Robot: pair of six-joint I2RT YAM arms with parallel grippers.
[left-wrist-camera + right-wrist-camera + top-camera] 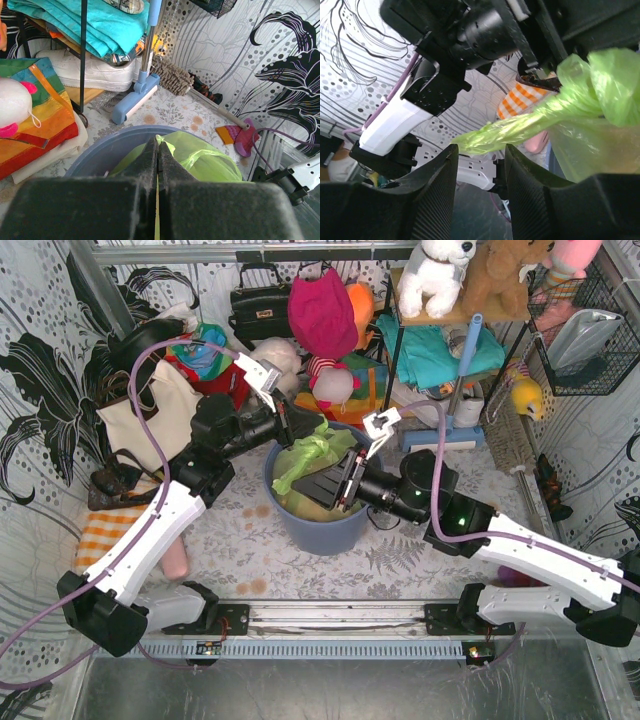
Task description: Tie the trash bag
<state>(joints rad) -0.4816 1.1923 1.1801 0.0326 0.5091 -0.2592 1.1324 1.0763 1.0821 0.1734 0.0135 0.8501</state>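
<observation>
Pinches the gathered top of the trash bag (pixel 318 448), seated in the bin (pixel 330 532) at the middle of the worktop (pixel 245 545), with the left claw (pixel 157 150) clamped together on the film. Presents the right claw (pixel 481 150), jaws apart, to the twisted tail (pixel 520 127) slanting crosswise just beyond its tips, toward the near-left corner.

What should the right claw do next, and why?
Probably ease the right gripper forward and close on the twisted tail of the bag. Its jaws stand open with the tail's tip just beyond them, while the left gripper is shut on the bag's film.
</observation>
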